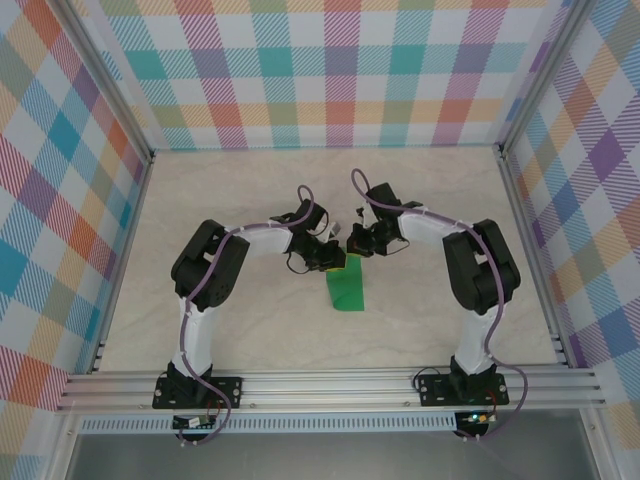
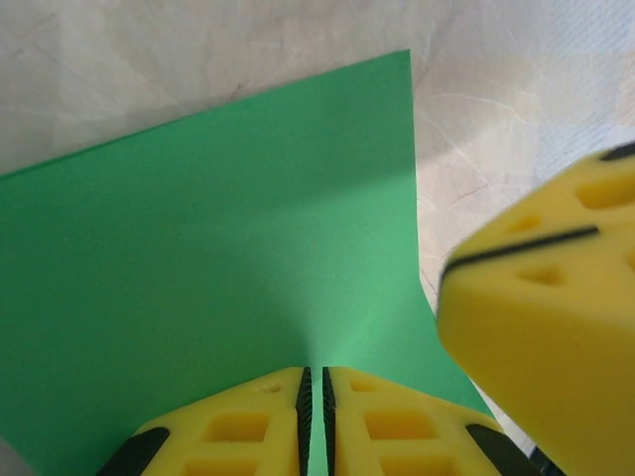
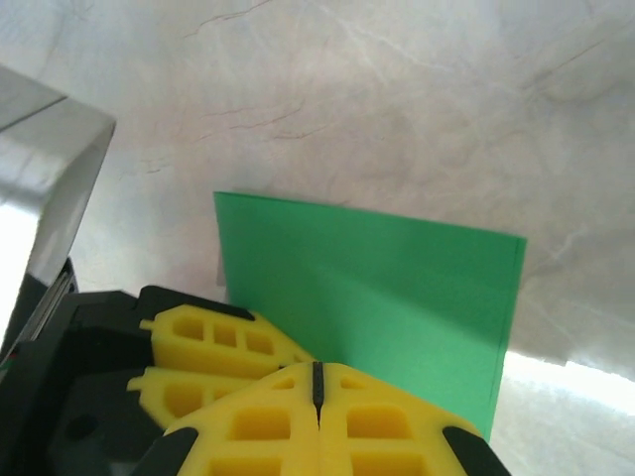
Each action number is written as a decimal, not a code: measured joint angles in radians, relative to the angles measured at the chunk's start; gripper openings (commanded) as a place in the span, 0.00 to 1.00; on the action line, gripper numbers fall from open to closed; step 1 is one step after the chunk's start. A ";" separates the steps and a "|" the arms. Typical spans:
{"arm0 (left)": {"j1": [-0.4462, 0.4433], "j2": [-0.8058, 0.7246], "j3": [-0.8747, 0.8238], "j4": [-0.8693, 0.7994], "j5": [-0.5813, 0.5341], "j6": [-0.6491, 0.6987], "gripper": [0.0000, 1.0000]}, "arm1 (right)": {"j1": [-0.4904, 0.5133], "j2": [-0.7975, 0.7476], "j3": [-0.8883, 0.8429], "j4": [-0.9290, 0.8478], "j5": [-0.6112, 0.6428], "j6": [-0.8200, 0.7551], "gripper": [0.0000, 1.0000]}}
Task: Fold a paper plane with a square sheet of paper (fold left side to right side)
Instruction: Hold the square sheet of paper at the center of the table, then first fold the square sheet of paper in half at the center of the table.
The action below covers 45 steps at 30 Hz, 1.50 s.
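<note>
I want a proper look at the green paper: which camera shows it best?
The right wrist view: the green paper shows both far corners and three straight edges. The left wrist view has it larger but cropped, with one corner. The top view gives a small strip.

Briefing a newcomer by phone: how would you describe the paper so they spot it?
Find the beige marbled table inside checked walls. At its middle, where the left pincer and right pincer meet, sits the paper, the one bright green thing.
</note>
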 measured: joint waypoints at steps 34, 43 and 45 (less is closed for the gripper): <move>-0.030 -0.248 -0.155 0.085 0.017 0.003 0.21 | -0.024 0.078 -0.009 0.047 -0.027 0.013 0.00; -0.030 -0.150 -0.158 0.130 0.028 -0.002 0.16 | -0.023 0.078 -0.009 0.047 -0.027 0.013 0.00; -0.030 -0.137 -0.162 0.141 0.029 -0.002 0.15 | -0.024 0.078 -0.009 0.047 -0.027 0.013 0.00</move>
